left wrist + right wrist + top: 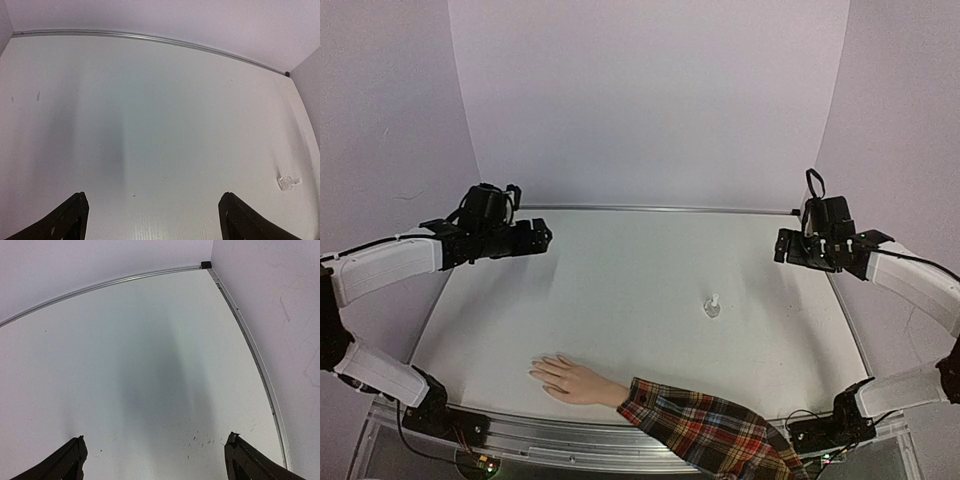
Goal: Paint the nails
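Beige mannequin hand [575, 380], nails [534, 371] tiny, probably slick. Bottle [712, 306] looks light and tippy, I'd grab its cap. Left gripper [545, 238] and right gripper [780, 246]: jaws wide apart, empty.

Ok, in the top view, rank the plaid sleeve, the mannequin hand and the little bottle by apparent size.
1. plaid sleeve, largest, even cut off at the bottom edge.
2. mannequin hand.
3. bottle, clearly smallest, despite sitting farther back.
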Tool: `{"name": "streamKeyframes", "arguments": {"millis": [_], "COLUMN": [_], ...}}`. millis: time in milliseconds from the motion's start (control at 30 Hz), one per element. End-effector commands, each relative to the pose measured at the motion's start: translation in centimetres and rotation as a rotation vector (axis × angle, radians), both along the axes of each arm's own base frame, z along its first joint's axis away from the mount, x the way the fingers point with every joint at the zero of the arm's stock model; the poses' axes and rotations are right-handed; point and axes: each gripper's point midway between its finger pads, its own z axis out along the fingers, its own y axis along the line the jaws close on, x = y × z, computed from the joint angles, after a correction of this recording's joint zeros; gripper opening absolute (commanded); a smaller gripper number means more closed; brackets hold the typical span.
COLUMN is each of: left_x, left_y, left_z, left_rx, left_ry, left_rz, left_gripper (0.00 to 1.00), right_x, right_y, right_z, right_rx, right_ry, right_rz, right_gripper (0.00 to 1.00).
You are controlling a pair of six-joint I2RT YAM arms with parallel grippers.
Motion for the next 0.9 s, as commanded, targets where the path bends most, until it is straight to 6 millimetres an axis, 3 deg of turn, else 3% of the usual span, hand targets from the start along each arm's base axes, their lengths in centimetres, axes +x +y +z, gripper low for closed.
{"name": "streamKeyframes", "arguments": {"millis": [0,133,267,367,467,700,867], "left_x": [0.8,0.5,-0.4,-0.9,-1.4,-1.7,-1.7], "left_y": [-5.4,-9.0,-12.3,-13.8,-14.3,-13.8,-13.9], "left_z": [1.2,0.1,-0.8,-1.2,-1.5,-1.6,-1.7], "left_rx": [-0.065,-0.046,-0.039,-0.028,-0.026,-0.024,-0.028], "left_ry": [-0.030,-0.008,0.012,0.020,0.022,0.018,0.019], "left_rz": [-0.076,-0.139,-0.206,-0.234,-0.244,-0.226,-0.228], "left_gripper": [0.92,0.91,0.91,0.91,0.91,0.91,0.91], "right_x": [0.9,0.5,-0.2,-0.3,-0.6,-2.0,-2.2], "right_y": [4.2,9.1,12.8,13.8,15.0,15.9,16.0], "right_z": [-1.3,-4.9,-7.4,-8.7,-9.6,-9.8,-12.1], "right_rx": [0.051,0.050,0.070,0.082,0.102,0.106,0.085], "right_ry": [0.049,0.127,0.153,0.154,0.140,0.056,0.088], "right_rz": [0.167,0.313,0.417,0.438,0.480,0.535,0.530], "right_gripper": [0.98,0.96,0.81,0.68,0.62,0.65,0.61]}}
